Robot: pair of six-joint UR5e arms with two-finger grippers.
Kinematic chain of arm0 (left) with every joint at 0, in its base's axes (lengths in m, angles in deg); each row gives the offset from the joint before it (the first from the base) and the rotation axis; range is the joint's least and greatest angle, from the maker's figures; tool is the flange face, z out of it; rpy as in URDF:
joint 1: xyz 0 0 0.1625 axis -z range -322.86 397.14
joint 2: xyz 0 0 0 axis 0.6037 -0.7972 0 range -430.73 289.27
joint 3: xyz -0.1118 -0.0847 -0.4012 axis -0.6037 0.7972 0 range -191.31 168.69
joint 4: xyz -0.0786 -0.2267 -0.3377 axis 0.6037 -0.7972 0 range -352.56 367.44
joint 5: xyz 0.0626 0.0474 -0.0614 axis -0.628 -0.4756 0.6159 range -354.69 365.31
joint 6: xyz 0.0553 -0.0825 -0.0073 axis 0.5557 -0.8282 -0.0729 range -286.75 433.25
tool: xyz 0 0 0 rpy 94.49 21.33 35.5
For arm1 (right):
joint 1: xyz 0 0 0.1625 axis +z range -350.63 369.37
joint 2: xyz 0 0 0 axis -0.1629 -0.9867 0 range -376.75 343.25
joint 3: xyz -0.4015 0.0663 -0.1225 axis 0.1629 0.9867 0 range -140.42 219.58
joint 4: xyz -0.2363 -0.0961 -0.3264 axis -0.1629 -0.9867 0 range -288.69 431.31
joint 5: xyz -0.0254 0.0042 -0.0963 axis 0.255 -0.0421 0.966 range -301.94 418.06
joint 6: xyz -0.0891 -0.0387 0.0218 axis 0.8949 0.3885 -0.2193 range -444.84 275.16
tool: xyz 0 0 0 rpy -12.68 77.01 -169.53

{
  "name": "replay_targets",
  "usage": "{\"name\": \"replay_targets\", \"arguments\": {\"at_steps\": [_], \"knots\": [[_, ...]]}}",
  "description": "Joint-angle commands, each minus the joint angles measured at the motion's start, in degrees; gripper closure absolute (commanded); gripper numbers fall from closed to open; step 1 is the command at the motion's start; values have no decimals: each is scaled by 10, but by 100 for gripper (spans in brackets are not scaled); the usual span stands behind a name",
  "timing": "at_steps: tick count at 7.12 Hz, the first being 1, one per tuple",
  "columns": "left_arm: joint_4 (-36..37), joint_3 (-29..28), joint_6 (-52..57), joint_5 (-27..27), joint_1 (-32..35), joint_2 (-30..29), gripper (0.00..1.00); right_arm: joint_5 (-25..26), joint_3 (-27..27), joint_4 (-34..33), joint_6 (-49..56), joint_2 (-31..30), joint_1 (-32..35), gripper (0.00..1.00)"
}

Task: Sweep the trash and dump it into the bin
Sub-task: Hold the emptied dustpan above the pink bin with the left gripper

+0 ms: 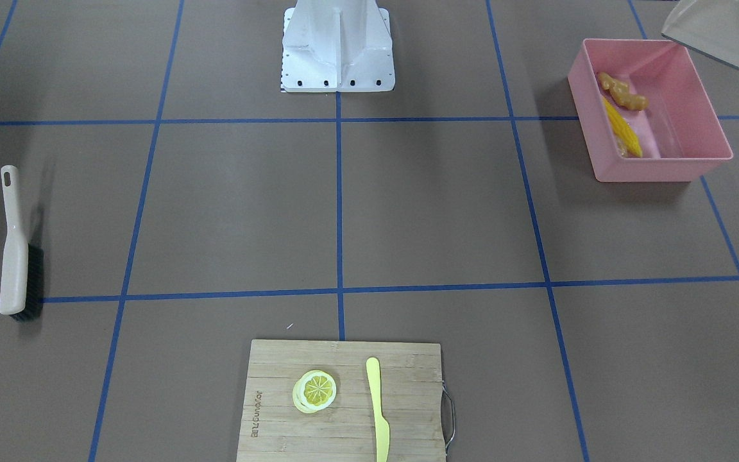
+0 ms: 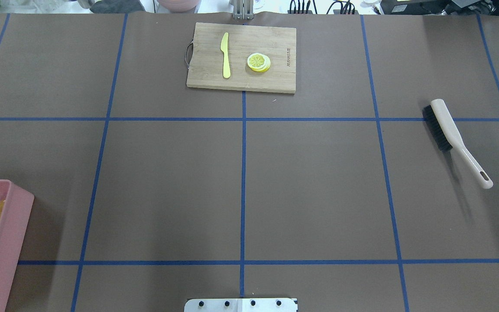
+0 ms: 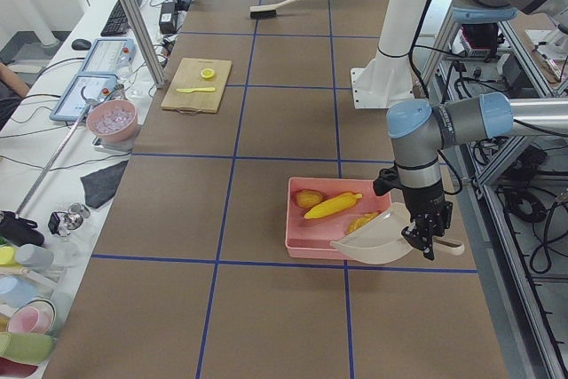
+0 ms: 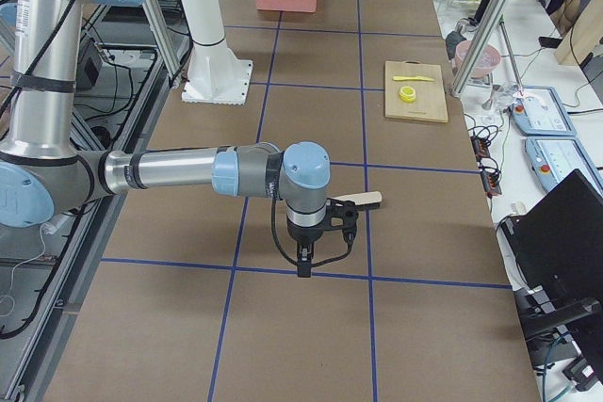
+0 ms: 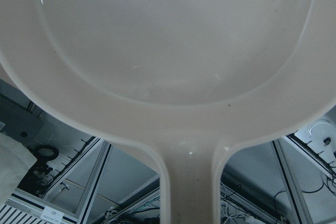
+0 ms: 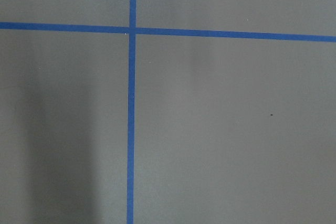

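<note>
The pink bin (image 1: 648, 168) stands at the table's left end near the robot, also in the overhead view (image 2: 7, 247) and the exterior left view (image 3: 300, 237). In it lie the yellow corn cob (image 1: 623, 131), the tan ginger root (image 1: 623, 93) and the brown potato (image 3: 309, 198). My left gripper (image 3: 426, 239) holds the beige dustpan (image 3: 377, 241) by its handle, tilted over the bin's edge; I cannot tell how its jaws stand. The pan fills the left wrist view (image 5: 168, 51) and looks empty. My right gripper (image 4: 301, 265) points down over bare table; it is empty, but I cannot tell whether it is open or closed.
The beige brush (image 2: 448, 132) lies on the table at the right. A bamboo cutting board (image 2: 275, 82) at the far edge carries a lemon slice (image 2: 258, 62) and a pale yellow knife (image 2: 225, 54). The white robot base (image 1: 337, 45) stands midway along the table's near edge.
</note>
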State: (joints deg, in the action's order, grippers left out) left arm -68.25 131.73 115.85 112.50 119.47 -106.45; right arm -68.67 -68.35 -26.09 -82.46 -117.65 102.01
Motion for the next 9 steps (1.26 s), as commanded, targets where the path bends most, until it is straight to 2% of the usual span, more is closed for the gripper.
{"name": "replay_targets", "arguments": {"at_steps": [1, 3, 6, 9], "knots": [[3, 2, -89, 18, 19, -17, 100, 0, 0, -1, 0, 0, 0, 0], [18, -1, -172, 66, 34, -45, 100, -1, 0, -1, 0, 0, 0, 0], [15, -21, -230, 100, 41, -123, 100, -1, 0, -1, 0, 0, 0, 0], [12, -129, -238, 156, 57, -281, 100, -1, 0, -2, 0, 0, 0, 0]]}}
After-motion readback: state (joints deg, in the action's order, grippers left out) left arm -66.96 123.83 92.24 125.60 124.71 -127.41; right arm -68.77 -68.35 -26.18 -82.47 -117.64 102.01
